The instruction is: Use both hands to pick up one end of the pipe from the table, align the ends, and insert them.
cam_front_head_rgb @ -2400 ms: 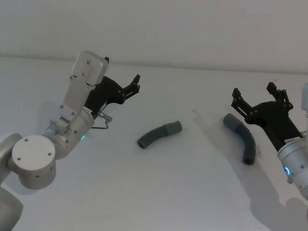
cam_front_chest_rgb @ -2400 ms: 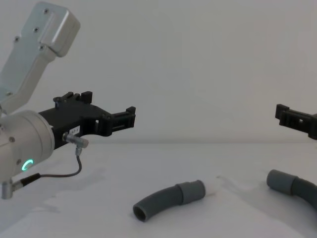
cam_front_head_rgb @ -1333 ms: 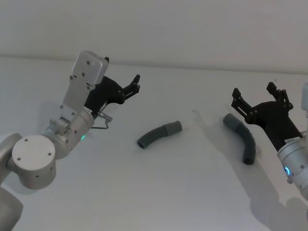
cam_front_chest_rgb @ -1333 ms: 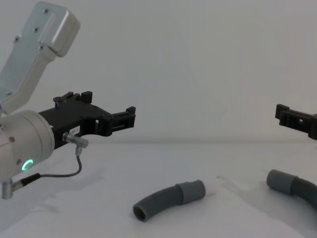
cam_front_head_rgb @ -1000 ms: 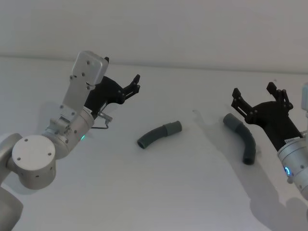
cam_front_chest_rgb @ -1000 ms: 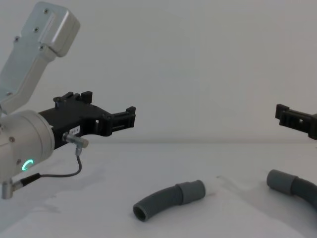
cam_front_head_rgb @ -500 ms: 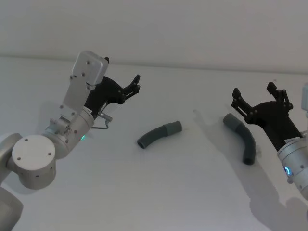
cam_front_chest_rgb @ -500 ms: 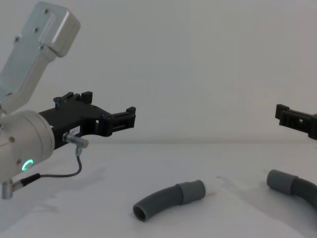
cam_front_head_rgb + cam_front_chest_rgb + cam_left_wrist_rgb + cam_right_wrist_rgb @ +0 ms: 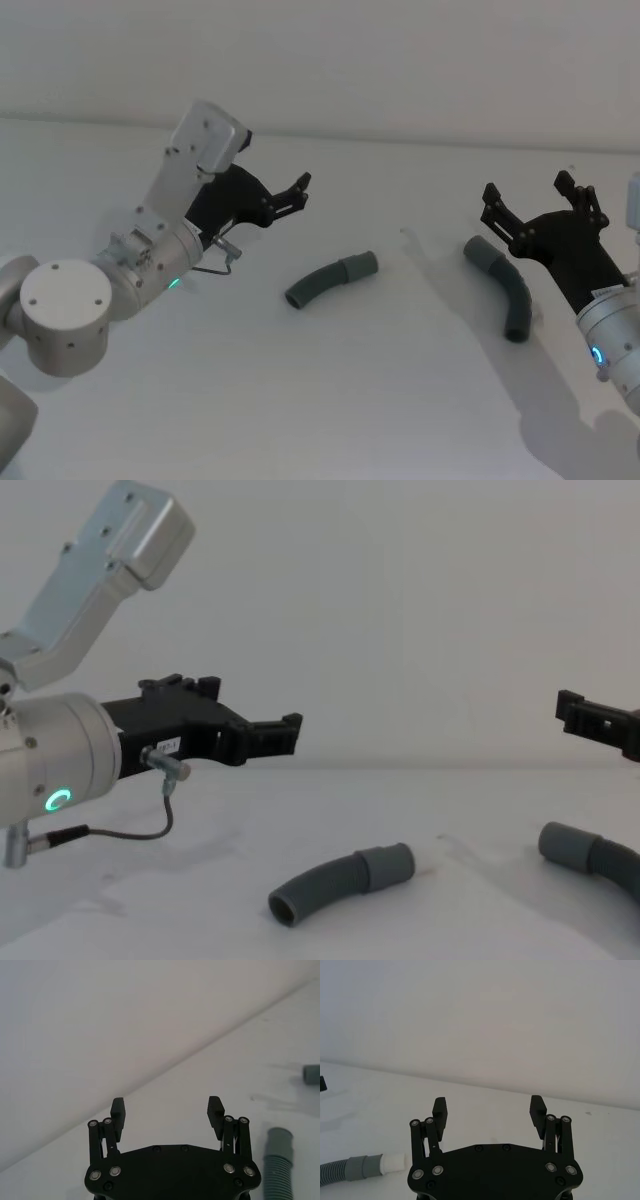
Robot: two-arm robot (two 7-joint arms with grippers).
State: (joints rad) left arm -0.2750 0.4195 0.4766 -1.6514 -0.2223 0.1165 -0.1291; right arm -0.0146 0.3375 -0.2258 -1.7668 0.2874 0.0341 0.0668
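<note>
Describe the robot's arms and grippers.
The left gripper and right gripper are black, two-fingered, with silver rivets. Silver-grey cylindrical wrists carry a green ring on the left, a blue ring on the right. A dark cable loops by the left wrist.

No text can be read anywhere. A small white label (image 9: 165,746) sits on the black body of the left gripper (image 9: 288,728), left of centre in the chest view, its print too small to make out. A second white label (image 9: 607,291) on the silver wrist (image 9: 617,345) behind the right gripper (image 9: 527,190), at the head view's right edge, is equally illegible.
</note>
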